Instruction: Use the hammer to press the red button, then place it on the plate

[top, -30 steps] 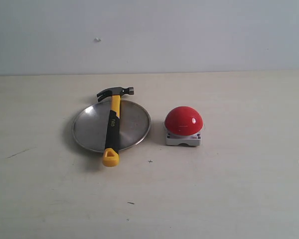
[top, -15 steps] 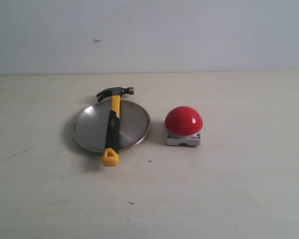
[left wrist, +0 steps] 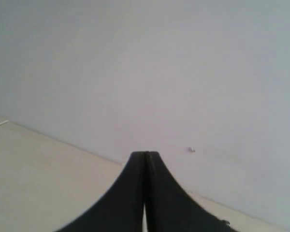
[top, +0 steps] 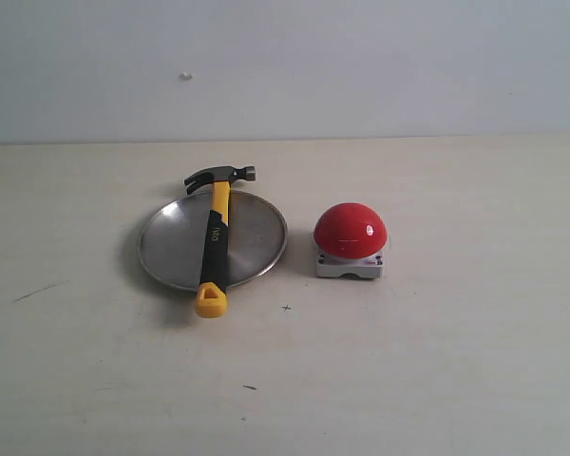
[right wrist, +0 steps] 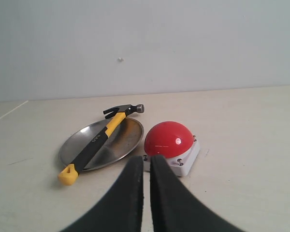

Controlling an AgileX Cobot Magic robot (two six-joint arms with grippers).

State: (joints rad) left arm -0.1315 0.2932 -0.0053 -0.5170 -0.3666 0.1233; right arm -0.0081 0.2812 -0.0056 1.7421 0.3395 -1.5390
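On the pale table (top: pixel 437 380) you have the plate (top: pixel 166 249) left of centre in the exterior view, with the hammer (top: pixel 212 242) lying across it; its dark head overhangs the far rim and its yellow looped end overhangs the near rim, so the handle bridges the plate from rim to rim. Just right of the plate, and apart from it, stands the red button (top: pixel 350 230) on its grey base; the dome is untouched. Your left gripper (left wrist: pixel 145 155) is out of the exterior view; its wrist camera shows the two dark fingers pressed together, holding nothing, pointed at the blank wall (left wrist: pixel 159 72) above the table's edge. Your right gripper (right wrist: pixel 146 159) has its fingers drawn all but together, only a thin slit between them, nothing held; its wrist view shows it well back from the button and the plate, the tips lined up roughly with the gap between the two. Both grippers are clear of the hammer.
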